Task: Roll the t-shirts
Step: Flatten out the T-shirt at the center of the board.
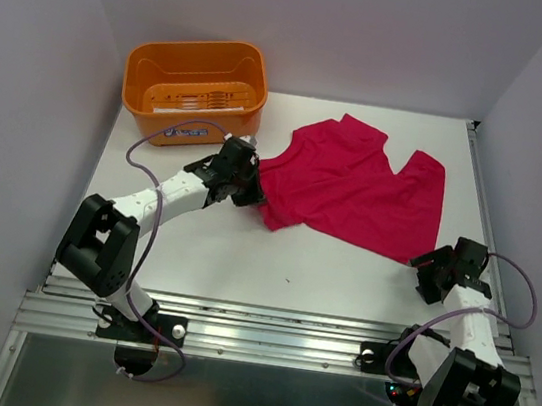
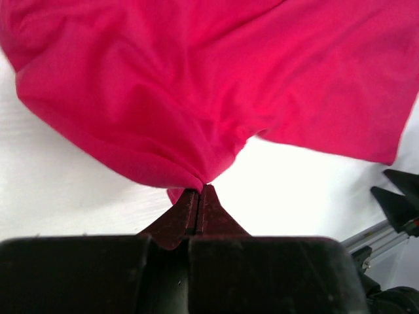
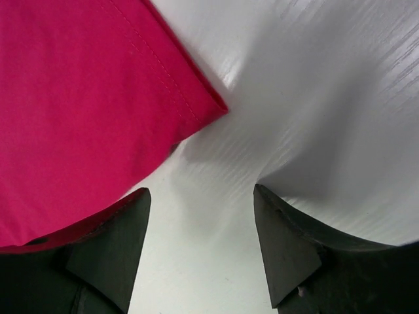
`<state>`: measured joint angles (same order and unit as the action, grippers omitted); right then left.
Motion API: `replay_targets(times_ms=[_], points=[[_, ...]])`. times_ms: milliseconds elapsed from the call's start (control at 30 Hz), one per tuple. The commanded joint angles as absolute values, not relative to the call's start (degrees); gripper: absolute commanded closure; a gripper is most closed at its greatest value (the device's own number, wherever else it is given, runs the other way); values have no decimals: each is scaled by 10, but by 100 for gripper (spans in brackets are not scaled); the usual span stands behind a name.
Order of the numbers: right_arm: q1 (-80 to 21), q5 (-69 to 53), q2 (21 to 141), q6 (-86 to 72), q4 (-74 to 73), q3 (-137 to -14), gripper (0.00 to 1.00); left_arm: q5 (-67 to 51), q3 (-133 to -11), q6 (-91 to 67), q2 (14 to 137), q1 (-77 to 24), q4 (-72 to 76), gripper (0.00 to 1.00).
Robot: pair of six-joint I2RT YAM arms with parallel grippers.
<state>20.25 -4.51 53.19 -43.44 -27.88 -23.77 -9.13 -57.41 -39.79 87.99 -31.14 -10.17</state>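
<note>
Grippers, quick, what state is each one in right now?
Left gripper: closed on an edge of the t-shirt.
Right gripper: open, nothing between the jaws.

Much of t-shirt (image 2: 196,85) outside wrist views

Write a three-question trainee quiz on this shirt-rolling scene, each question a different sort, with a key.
1. True or false: the crimson-pink soft-fabric t-shirt lies rolled inside the orange plastic basket.
2. Multiple choice: the left gripper is A) open, B) shut on the t-shirt, C) out of view.
3. Fill in: the right gripper stands ___ at the shirt's hemmed corner.

Key
1. False: it lies unrolled outside the basket.
2. B
3. open
</note>
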Motion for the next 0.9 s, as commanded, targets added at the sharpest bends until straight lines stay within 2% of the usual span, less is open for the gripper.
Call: replay_targets(times_ms=[0,100,333,400,500,533,567,867], points=[[206,-40,529,-469,-186,-208,33,-90,-645,-368,869,-314,-134,100],[206,-37,557,-475,-158,-203,37,-97,-673,-363,888,-313,-140,100],[206,-16,619,-458,-109,-249,56,-98,-744,-344,922,-313,-169,100],[206,-11,649,-451,-99,-274,72,-98,-751,-344,925,-310,-171,100],[206,-13,683,-448,-99,-309,86,-104,-758,-345,929,-308,-171,100],[206,-14,686,-447,-99,-316,95,-106,-762,-346,931,-305,-172,100],[206,-15,686,-446,-100,-323,99,-106,-762,-347,931,-305,-173,100],[206,-24,614,-389,-199,-417,99,-111,-780,-338,901,-301,-209,100]])
